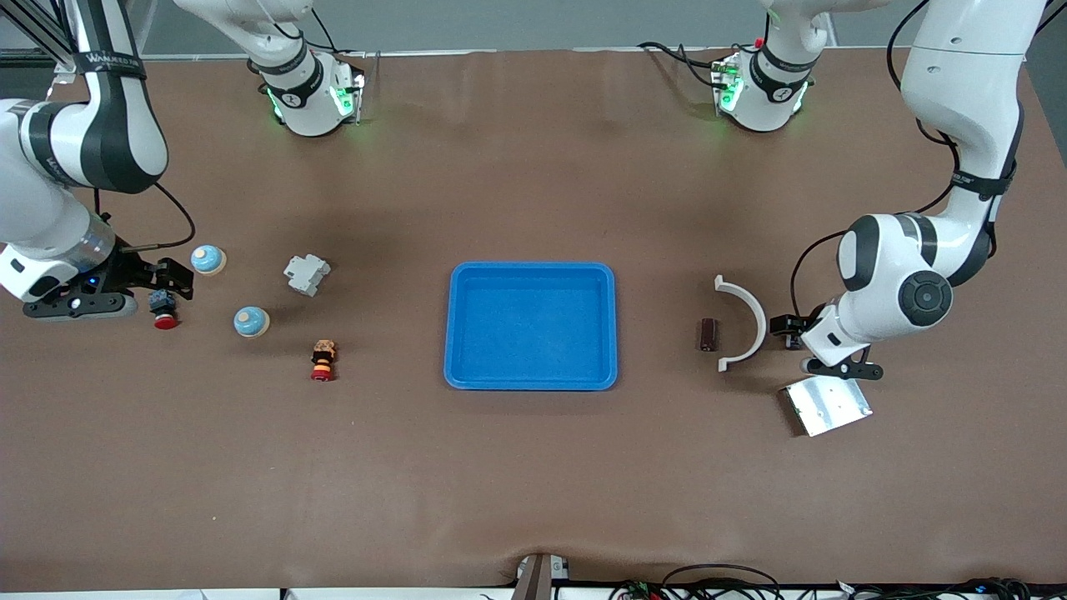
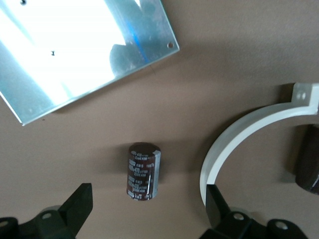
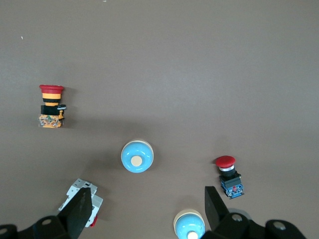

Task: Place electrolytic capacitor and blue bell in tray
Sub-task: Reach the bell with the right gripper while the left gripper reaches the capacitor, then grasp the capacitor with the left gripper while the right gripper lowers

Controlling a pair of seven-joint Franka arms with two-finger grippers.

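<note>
White arc bracket [image 1: 744, 321] hugs capacitor [image 1: 708, 333]; tray-side approach open.

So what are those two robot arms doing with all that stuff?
Nothing is picked up yet. The blue tray in the middle has nothing in it. The left end effector hangs open over the electrolytic capacitor, which lies beside a white curved bracket and a silver metal plate. The right end effector is open above the two blue bells and some red push-buttons.
</note>
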